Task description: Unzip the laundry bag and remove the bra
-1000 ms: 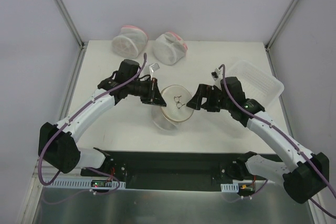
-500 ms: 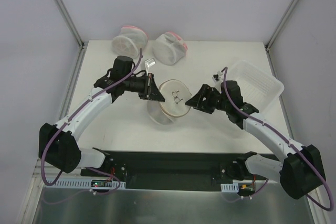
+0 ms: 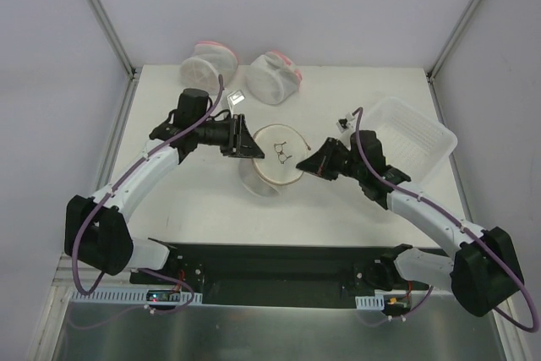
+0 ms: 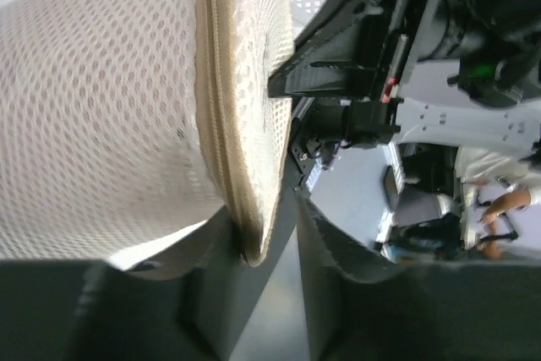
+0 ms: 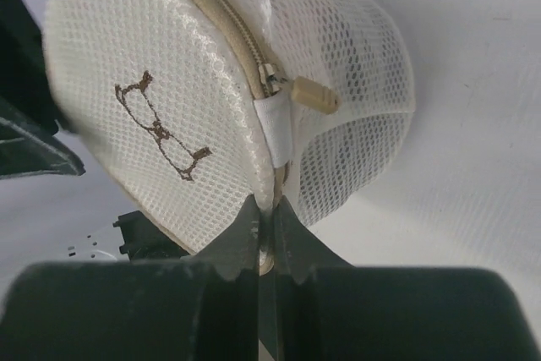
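Note:
The laundry bag (image 3: 275,161), a white mesh dome with a tan rim and a small bra symbol on its flat face, sits tilted at the table's middle between both grippers. My left gripper (image 3: 244,142) is at its left edge, open. In the left wrist view the tan rim (image 4: 221,124) hangs between the parted fingers (image 4: 211,276) without being clamped. My right gripper (image 5: 265,209) is shut on the rim at the bag's right edge (image 3: 311,163), just below the tan zipper pull (image 5: 314,95). The zip looks closed. The bra is hidden.
Two white mesh pouches with pink trim (image 3: 207,63) (image 3: 275,76) lie at the back of the table. A white ribbed plastic tray (image 3: 414,137) stands at the right, close behind my right arm. Metal frame posts (image 3: 101,14) rise at the back corners.
My right gripper has moved in and shut on the bag's right rim. My left gripper has opened off the left rim. The bag has shifted slightly toward the back.

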